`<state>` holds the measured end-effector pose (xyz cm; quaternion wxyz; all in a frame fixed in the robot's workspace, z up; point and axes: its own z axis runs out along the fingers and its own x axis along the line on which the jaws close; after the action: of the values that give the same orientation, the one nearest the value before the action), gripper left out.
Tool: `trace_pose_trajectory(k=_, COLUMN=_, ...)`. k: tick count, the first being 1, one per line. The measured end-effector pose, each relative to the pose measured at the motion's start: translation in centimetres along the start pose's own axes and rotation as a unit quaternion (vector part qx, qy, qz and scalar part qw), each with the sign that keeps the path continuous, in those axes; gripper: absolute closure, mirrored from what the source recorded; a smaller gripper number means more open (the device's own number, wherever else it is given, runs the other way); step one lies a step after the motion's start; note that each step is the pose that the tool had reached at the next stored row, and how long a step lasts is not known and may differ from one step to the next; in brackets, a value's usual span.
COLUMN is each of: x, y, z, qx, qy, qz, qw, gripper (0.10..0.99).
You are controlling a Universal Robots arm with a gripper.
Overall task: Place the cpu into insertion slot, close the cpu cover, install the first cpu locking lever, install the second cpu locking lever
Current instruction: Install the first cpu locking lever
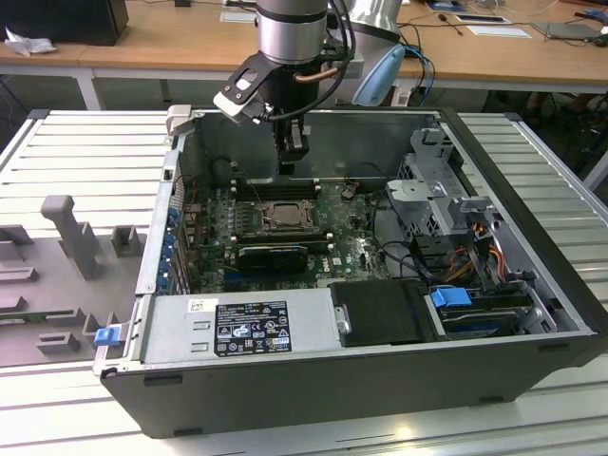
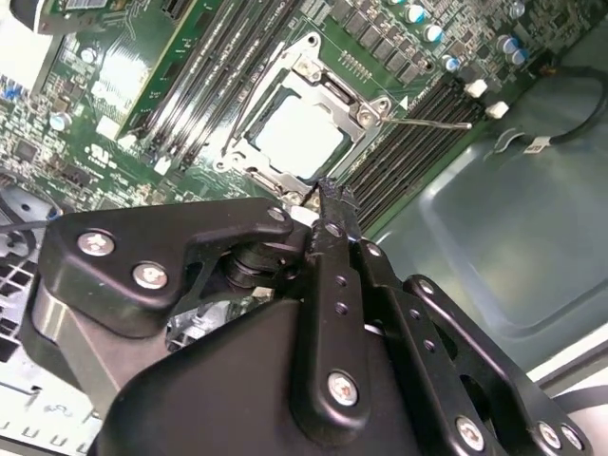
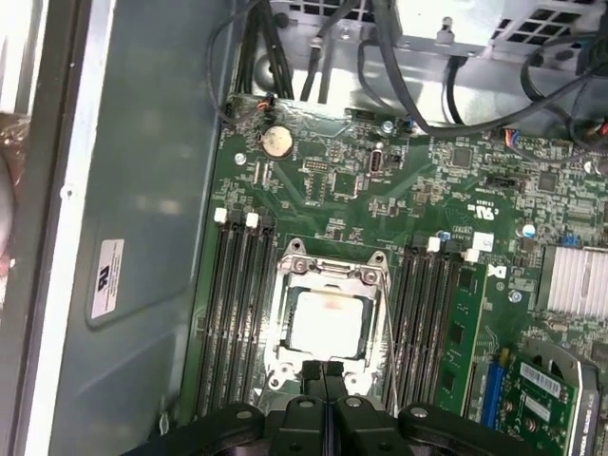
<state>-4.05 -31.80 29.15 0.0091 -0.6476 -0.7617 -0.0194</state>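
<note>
My claw (image 3: 323,369) is pinched narrow, its two black fingers (image 3: 306,380) pressed flat against each other with nothing between them. In both wrist views the tips hang at the edge of the cpu cover (image 3: 328,274); I cannot tell whether they touch it. The cpu (image 3: 326,321) lies flat in the insertion slot (image 1: 255,228), its pale top showing through the window of the cover, which lies down over it.

In the exterior view the slot sits at 6 o'clock from my claw, on the green board (image 1: 351,249) of an open computer case (image 1: 313,399). From the slot, a bank of black memory slots (image 1: 271,255) and then the grey power supply (image 1: 237,328) lie at 6 o'clock, and a metal drive cage (image 1: 437,180) at 3 o'clock. The case rests on a ribbed pale metal table (image 1: 76,142), with grey fixture blocks (image 1: 66,228) at 9 o'clock and wooden desks (image 1: 161,38) at 12 o'clock.

The first wrist view gives me the black memory slots (image 3: 237,313) flanking the socket, a coin cell (image 3: 275,142) and a finned heat sink (image 3: 575,280). The second wrist view gives me a thin locking lever (image 2: 432,121) reaching out from the socket's corner across the memory slots.
</note>
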Motion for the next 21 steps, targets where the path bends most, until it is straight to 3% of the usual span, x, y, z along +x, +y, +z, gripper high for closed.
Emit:
trace_pose_trajectory(k=5, x=0.00, y=0.00, z=0.00, qx=0.0023, qy=0.0011, qz=-0.060, qw=0.9982, gripper=0.980)
trace_pose_trajectory(k=15, x=0.00, y=0.00, z=0.00, qx=0.0040, qy=0.0019, qz=-0.102, qw=0.9948, gripper=0.980)
trace_pose_trajectory(k=21, x=0.00, y=0.00, z=0.00, qx=0.0054, qy=0.0025, qz=-0.139, qw=0.9903, gripper=0.980)
